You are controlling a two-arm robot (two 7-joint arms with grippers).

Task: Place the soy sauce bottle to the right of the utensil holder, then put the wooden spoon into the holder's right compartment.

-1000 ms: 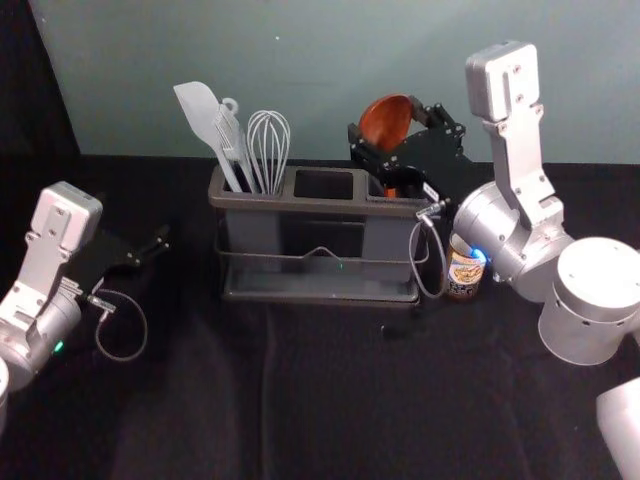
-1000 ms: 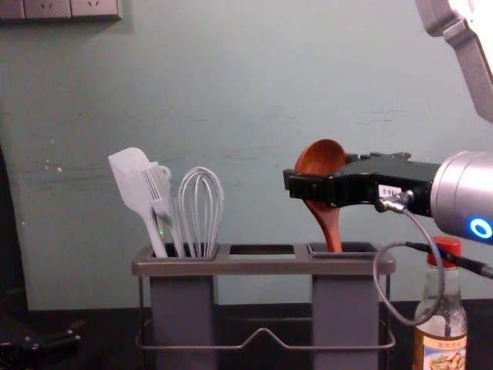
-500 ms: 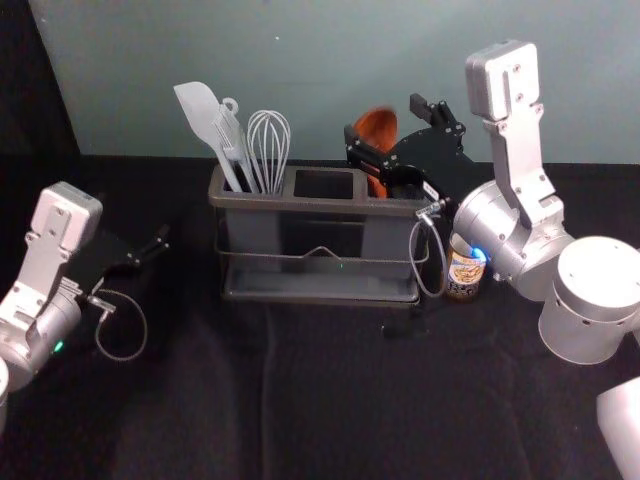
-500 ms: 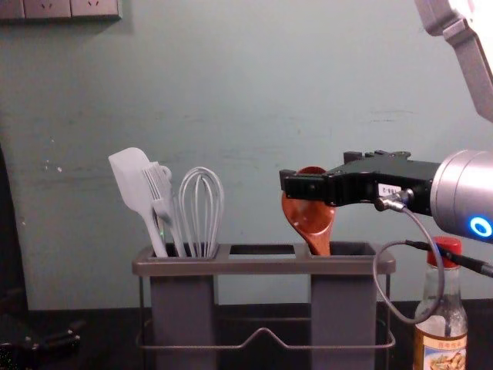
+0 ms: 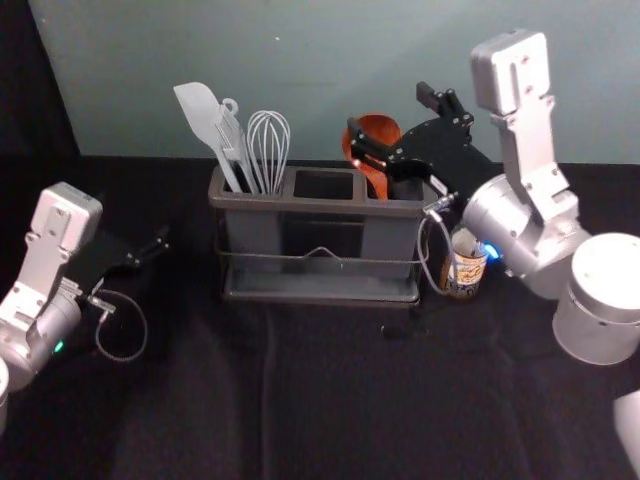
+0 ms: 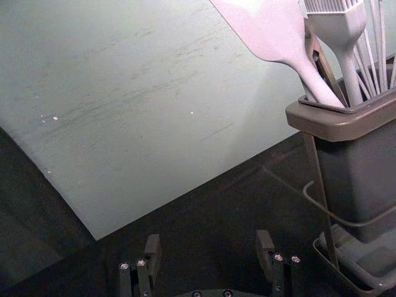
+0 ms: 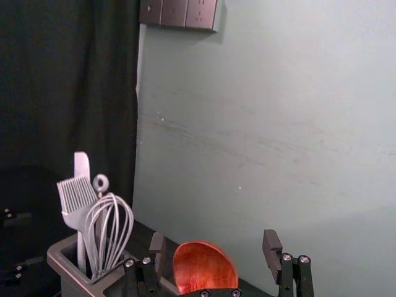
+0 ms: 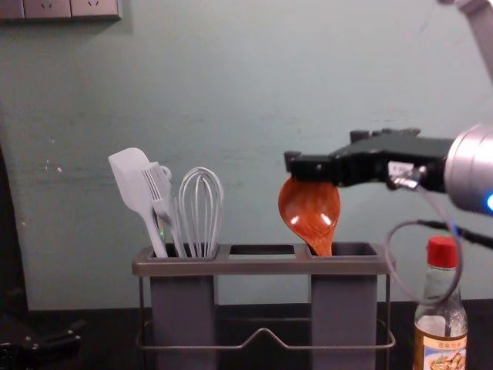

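My right gripper (image 5: 396,124) is open above the right end of the utensil holder (image 5: 300,203); in the right wrist view the gripper (image 7: 213,250) has its fingers wide apart. The wooden spoon (image 5: 376,132) stands bowl up in the holder's right compartment; in the chest view the spoon (image 8: 310,212) leans left, its bowl just below the gripper. The soy sauce bottle (image 8: 441,324) stands upright right of the holder, partly behind the gripper's cable. My left gripper (image 5: 150,250) is parked at the left, and in the left wrist view the gripper (image 6: 209,250) is open.
A white spatula (image 8: 137,185), a brush (image 8: 160,193) and a whisk (image 8: 201,208) stand in the holder's left compartment. Behind the table rises a wall, with a socket panel (image 8: 73,8) high at the left.
The right gripper opened and released the spoon, which dropped lower and tipped left in its compartment. Since then the gripper has risen and drawn slightly back to the right. The left arm stayed still.
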